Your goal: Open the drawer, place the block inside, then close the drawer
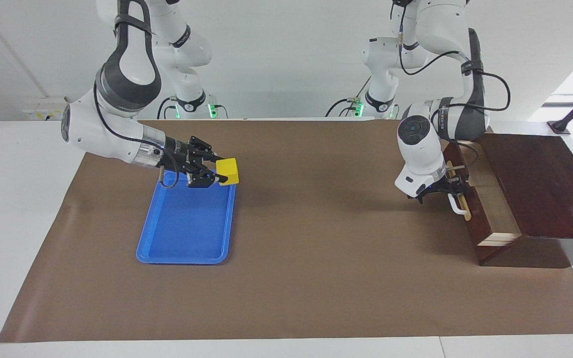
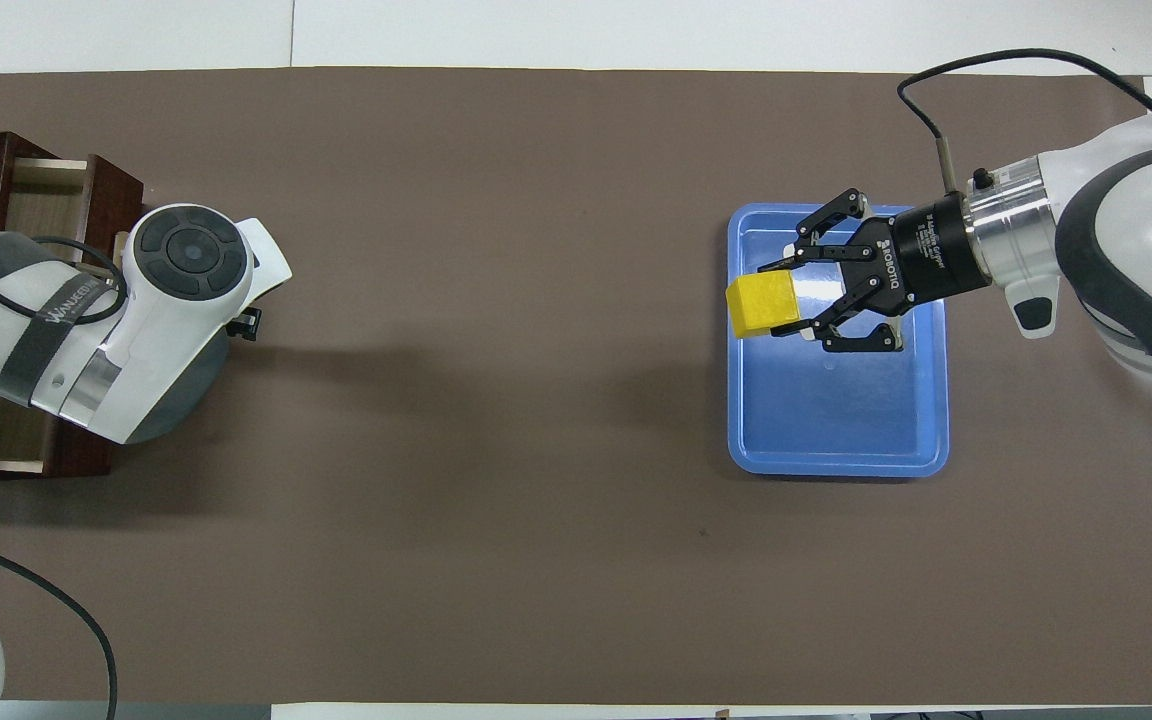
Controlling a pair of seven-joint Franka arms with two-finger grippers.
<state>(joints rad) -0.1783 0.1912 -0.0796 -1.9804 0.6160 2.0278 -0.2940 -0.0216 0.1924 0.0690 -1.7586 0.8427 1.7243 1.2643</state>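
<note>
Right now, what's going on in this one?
The right gripper holds the yellow block in the air over the edge of the blue tray. The left gripper is at the handle of the drawer, which is partly open, its pale inside showing and nothing visible in it.

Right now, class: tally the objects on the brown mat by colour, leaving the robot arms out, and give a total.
Yellow: 1, the block
Blue: 1, the tray
Dark brown: 1, the wooden box with its drawer
Total: 3
</note>
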